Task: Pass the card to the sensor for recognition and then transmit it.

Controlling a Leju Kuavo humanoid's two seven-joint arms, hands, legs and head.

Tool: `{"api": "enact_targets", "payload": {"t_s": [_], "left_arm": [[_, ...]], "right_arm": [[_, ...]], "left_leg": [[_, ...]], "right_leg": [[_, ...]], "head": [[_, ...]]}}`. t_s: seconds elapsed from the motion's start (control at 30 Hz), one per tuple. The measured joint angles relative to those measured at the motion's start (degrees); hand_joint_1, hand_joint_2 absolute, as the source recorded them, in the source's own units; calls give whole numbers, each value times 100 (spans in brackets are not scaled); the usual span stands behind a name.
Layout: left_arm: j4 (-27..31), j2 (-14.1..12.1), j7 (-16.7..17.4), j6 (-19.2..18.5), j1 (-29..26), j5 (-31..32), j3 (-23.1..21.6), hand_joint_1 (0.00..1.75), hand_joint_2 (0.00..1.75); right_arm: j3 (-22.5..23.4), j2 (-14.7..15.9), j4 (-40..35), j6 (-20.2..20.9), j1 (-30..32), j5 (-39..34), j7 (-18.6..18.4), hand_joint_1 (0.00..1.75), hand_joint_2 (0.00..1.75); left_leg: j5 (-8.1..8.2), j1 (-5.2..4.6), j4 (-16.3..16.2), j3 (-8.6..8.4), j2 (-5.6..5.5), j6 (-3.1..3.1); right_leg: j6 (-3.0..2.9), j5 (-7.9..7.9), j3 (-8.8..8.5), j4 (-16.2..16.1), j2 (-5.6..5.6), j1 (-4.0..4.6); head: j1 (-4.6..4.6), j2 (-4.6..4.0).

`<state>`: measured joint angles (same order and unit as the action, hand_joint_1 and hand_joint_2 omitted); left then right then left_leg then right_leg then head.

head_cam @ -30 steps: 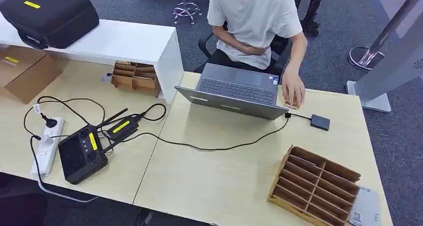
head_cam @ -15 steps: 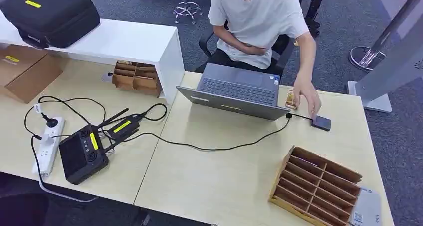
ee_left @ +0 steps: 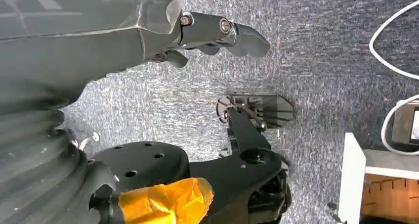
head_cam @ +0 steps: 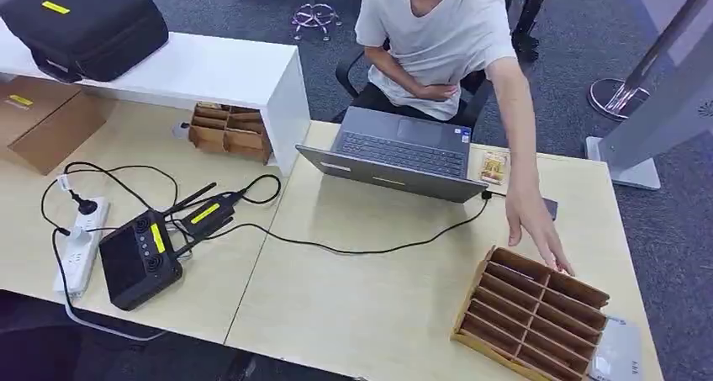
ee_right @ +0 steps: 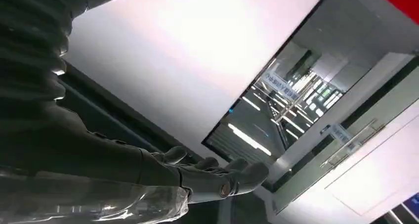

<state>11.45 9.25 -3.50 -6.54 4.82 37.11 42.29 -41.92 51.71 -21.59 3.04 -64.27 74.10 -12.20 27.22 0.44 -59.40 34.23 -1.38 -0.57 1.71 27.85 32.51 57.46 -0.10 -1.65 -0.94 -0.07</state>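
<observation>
From the head camera we see a person's hand (head_cam: 538, 230) reaching over the brown slotted wooden card rack (head_cam: 531, 314); the small black sensor box (head_cam: 549, 208) lies just behind that wrist. We cannot pick out a card. Left wrist camera: left hand (ee_left: 212, 33) released, empty, above grey carpet (ee_left: 316, 51). Right wrist camera: right hand (ee_right: 212, 177) outstretched, empty.

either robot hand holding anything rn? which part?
Nothing held. Left hand hangs over the carpet, right hand is raised in open air, fingers extended, both without a card.
</observation>
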Motion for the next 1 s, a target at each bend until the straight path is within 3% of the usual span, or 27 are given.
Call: {"api": "enact_targets", "payload": {"t_s": [0.23,0.4,0.57,1.0], "left_arm": [[0,9,0,9,-31,0,0,0,175],[0,20,-7,7,-69,0,15,0,175],[0,20,-20,37,-112,2,46,0,175],[-2,17,63,138,-154,28,133,0,175]], "right_arm": [[37,162,57,-166,732,-276,-81,0,175],[315,144,109,-475,1730,-812,-309,0,175],[597,-22,227,-735,2751,-1058,-518,0,175],[1336,-625,536,-704,4594,-1412,-872,0,175]], "left_leg": [[3,1,1,2,3,3],[3,5,2,7,-26,3],[3,4,3,7,-28,3],[4,4,10,5,-28,3]], "right_leg": [[1,1,0,-1,3,1],[3,5,-10,-2,-29,3],[4,7,-10,-2,-30,3],[0,18,-9,-2,-33,1]], "head": [[0,0],[-4,0],[0,0],[0,0]]}}
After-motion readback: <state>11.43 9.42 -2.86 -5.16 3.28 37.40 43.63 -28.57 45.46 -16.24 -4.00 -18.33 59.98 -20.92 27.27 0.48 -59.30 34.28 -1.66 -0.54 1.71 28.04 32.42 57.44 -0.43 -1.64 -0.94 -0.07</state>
